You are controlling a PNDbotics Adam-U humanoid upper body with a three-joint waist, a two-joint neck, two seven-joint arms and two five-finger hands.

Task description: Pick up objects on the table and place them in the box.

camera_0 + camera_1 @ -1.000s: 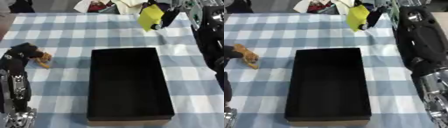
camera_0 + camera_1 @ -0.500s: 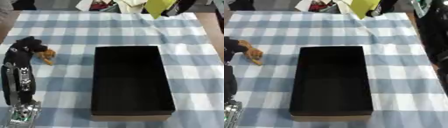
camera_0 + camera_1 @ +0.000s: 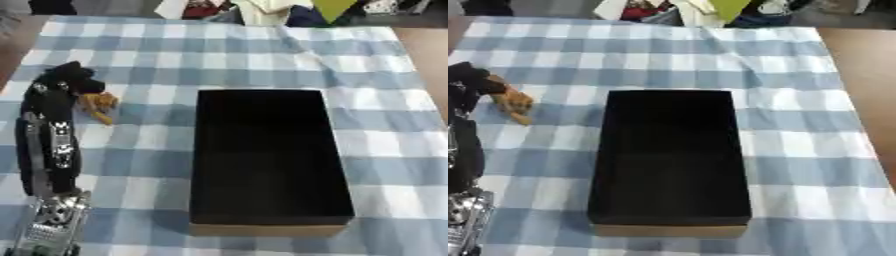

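Silver and black forearm segments rise along the left edge of the left eye view, ending at the robot's left hand (image 3: 63,82), which is held above the checked cloth (image 3: 262,60) covering the counter. The hand's dark fingers (image 3: 83,85) overlap the upper end of a small orange-brown object (image 3: 99,104) in view, but whether they are curled round it or only beside it cannot be told; the object itself lies on the cloth, mostly showing to the right of the hand and trailing toward the near side. Its shape is too small to make out beyond a lumpy body with a thin tail-like end. To the right of it, apart from both hand and object, stands the black box (image 3: 267,155), a long open rectangle with its short tan front wall facing the camera; its interior is dark and nothing can be seen inside. The cloth has a raised fold running from the far edge toward the box's far right corner. At the far edge of the counter, above and right of the box, a yellow-green object (image 3: 331,7) shows partly cut off by the top of the frame, with a jumble of white, red and dark items (image 3: 658,10) just left of it. The right hand shows in neither view.
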